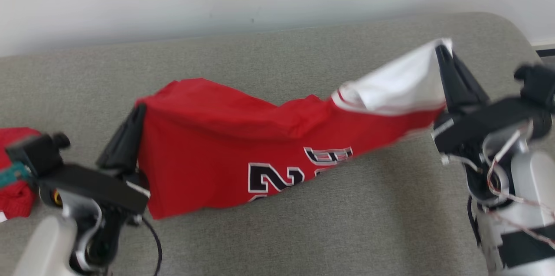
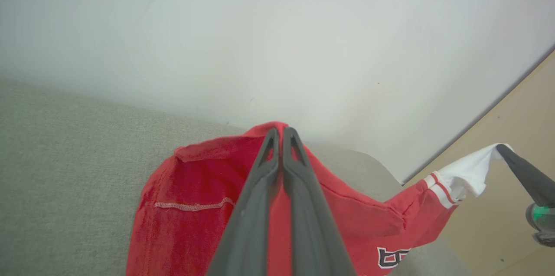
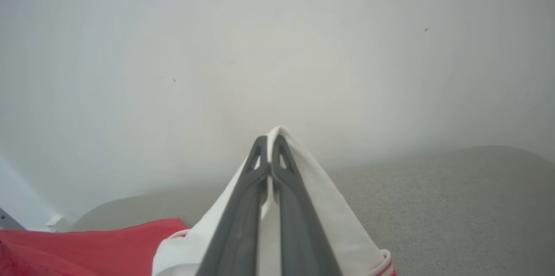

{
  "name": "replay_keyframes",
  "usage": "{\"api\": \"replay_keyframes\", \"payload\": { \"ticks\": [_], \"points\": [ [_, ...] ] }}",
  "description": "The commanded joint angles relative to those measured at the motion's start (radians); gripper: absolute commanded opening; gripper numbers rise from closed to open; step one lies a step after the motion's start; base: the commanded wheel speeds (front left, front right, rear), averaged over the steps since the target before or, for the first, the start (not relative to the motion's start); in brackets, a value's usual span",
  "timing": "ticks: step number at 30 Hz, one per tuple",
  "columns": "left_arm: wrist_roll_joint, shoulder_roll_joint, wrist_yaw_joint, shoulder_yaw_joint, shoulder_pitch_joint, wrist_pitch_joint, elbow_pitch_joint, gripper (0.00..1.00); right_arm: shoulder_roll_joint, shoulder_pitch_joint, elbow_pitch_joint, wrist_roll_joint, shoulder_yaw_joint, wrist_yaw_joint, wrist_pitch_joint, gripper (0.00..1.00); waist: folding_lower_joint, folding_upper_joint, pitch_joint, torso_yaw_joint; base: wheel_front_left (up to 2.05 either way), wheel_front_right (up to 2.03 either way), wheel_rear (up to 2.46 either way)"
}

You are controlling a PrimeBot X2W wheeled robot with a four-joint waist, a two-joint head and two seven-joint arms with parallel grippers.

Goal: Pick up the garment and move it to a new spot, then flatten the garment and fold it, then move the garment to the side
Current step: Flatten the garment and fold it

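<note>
Red white-trimmed fabric jersey (image 1: 225,137) spans grey upholstered cushion (image 1: 347,224), left gripper (image 1: 139,111) clamping its red edge, right gripper (image 1: 442,52) its white corner; head view shows bare cushion nearer, left wrist view beige floor (image 2: 511,137) beyond.

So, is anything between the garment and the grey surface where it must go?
Nothing visible: left gripper and right gripper hold the garment over the grey surface. A red cloth lies at the far left.
</note>
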State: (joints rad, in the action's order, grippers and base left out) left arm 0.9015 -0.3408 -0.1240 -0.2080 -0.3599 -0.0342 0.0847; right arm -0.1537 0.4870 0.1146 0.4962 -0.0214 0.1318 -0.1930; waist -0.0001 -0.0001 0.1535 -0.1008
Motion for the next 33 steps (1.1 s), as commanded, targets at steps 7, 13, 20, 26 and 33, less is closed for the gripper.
{"api": "replay_keyframes", "payload": {
  "ticks": [7,13,20,26,33],
  "points": [
    [0.04,-0.015,0.035,0.04,-0.18,-0.053,0.03,0.0,-0.084,0.208,0.029,0.092,-0.111,-0.002,-0.023,0.0,0.0001,0.0001,0.004,-0.026,0.0,0.0,0.0],
    [-0.013,-0.01,0.088,0.046,-0.354,-0.041,0.063,0.0,-0.108,0.395,0.115,0.104,-0.15,-0.002,0.018,0.0,0.0001,0.0001,0.064,-0.042,0.0,0.0,0.0],
    [-0.088,-0.03,0.12,0.047,-0.586,-0.018,0.103,0.0,-0.08,0.602,0.217,0.082,-0.136,-0.002,0.09,0.0,0.0001,0.0001,0.169,-0.071,0.0,0.0,0.0],
    [-0.128,-0.054,0.142,0.057,-0.792,-0.019,0.13,0.0,-0.045,0.768,0.305,0.053,-0.098,-0.002,0.144,0.0,0.0001,0.0001,0.281,-0.096,0.0,0.0,0.0],
    [-0.214,-0.086,0.151,0.054,-0.982,0.043,0.179,0.0,0.012,0.922,0.392,0.005,-0.006,-0.002,0.277,0.0,0.0001,0.0001,0.368,-0.119,0.0,0.0,0.0]
  ]
}}
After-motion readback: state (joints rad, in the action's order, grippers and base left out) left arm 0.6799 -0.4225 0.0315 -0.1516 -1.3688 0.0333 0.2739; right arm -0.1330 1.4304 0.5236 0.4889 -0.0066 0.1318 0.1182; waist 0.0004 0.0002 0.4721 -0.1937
